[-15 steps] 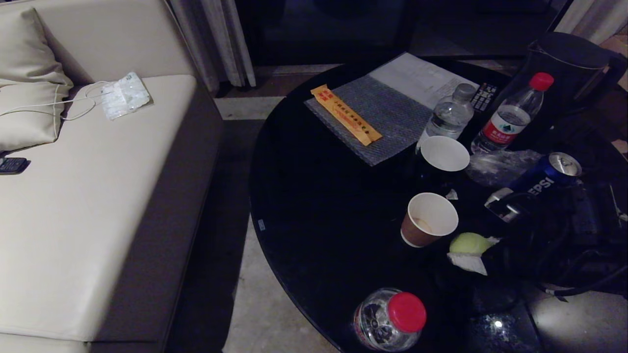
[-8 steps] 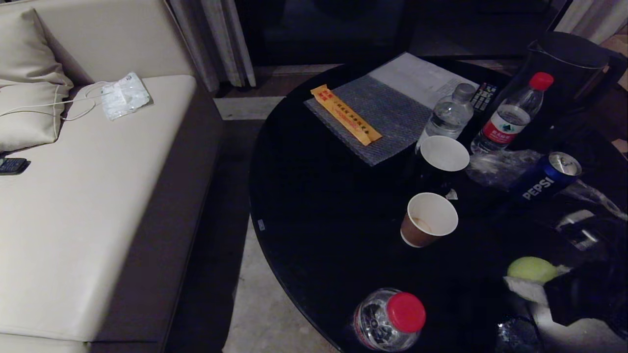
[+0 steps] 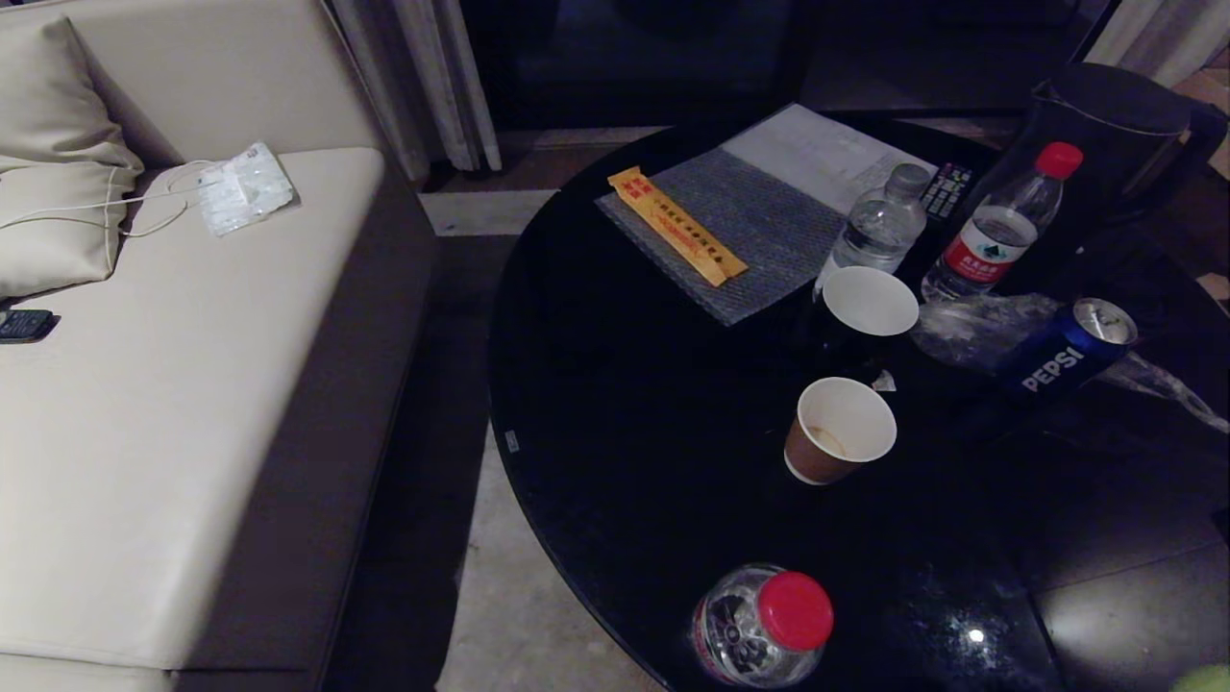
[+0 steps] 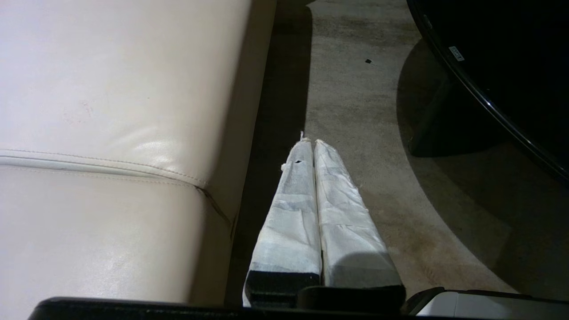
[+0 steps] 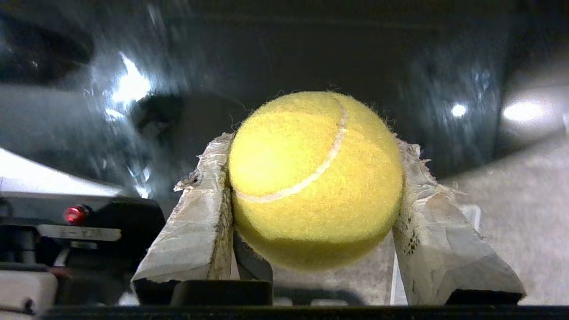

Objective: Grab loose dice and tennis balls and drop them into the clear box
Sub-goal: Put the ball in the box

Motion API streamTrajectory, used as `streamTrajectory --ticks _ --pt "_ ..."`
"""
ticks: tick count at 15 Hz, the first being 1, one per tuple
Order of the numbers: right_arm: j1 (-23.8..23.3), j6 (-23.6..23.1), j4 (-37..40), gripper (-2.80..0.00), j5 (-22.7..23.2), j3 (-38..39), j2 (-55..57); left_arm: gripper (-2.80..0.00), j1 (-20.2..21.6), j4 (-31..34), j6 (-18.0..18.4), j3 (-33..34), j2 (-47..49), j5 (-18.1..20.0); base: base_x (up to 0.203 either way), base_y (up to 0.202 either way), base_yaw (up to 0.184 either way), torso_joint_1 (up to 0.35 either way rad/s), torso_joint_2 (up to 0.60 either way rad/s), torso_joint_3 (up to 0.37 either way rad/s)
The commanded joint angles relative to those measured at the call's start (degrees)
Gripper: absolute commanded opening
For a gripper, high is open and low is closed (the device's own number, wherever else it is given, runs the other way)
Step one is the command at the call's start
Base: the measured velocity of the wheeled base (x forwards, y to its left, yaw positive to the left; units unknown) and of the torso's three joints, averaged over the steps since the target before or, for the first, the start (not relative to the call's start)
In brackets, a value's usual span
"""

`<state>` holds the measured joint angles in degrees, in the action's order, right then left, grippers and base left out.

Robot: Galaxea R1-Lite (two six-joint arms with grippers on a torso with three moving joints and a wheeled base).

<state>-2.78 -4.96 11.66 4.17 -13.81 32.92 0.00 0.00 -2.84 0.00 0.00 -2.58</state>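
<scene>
Round glossy black table (image 3: 653, 432) ahead, at five o'clock the right gripper (image 5: 311, 155) clamps a fuzzy yellow-green tennis ball (image 5: 315, 178), left gripper (image 4: 311, 146) fingers pressed together.

Paper cups (image 3: 841, 430), water bottles (image 3: 999, 223) and a Pepsi can (image 3: 1067, 353) crowd the black table (image 3: 625, 404).

The right end effector (image 5: 313, 178) grips a tennis ball (image 5: 314, 178) between its taped fingers (image 5: 195, 222) — the left end effector (image 4: 313, 146) hangs parked, fingers pressed together.
</scene>
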Motion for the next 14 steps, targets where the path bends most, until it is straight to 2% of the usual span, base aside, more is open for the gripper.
streamTrajectory --ticks 1,2,3,4,5,6,8,12,14 --pt "-0.86 0.12 3.87 -2.8 -1.38 2.83 -15.14 -2.8 0.0 0.0 -0.06 0.09 0.09 -0.05 0.0 0.0 0.0 0.0 0.0 0.0" --pt "-1.02 0.78 3.97 -2.8 -3.07 4.45 -16.83 -2.8 0.0 0.0 -0.06 0.09 0.09 -0.05 0.0 0.0 0.0 0.0 0.0 0.0" --pt "-1.11 4.56 3.32 -2.8 -4.57 5.98 -16.91 -2.8 0.0 0.0 -0.06 0.09 0.09 -0.05 0.0 0.0 0.0 0.0 0.0 0.0" --pt "-1.16 6.39 2.17 -2.8 -5.19 7.6 -16.8 -2.8 0.0 0.0 -0.06 0.09 0.09 -0.05 0.0 0.0 0.0 0.0 0.0 0.0" --pt "-1.15 6.71 -0.86 -2.8 -5.35 9.08 -16.78 -2.8 0.0 0.0 -0.06 0.09 0.02 -0.05 0.0 0.0 0.0 0.0 0.0 0.0" --pt "-0.29 6.51 -2.92 -2.8 -5.21 10.52 -17.52 -2.8 0.0 0.0 -0.06 0.09 0.0 -0.05 0.0 0.0 0.0 0.0 0.0 0.0" --pt "4.6 5.52 -4.06 -2.8 -4.26 10.93 -20.47 -2.8 0.0 0.0 -0.06 0.09 0.09 -0.05 0.0 0.0 0.0 0.0 0.0 0.0" --pt "3.78 4.64 -4.37 -2.8 -3.67 11.03 -32.12 -2.8 0.0 0.0 -0.15 0.09 0.09 -0.05 0.0 0.0 0.0 0.0 0.0 0.0" --pt "3.44 3.74 -4.52 -2.8 -3.57 11.15 -33.0 -2.8 0.0 0.0 -0.06 0.09 0.09 -0.05 0.0 0.0 0.0 0.0 0.0 0.0"
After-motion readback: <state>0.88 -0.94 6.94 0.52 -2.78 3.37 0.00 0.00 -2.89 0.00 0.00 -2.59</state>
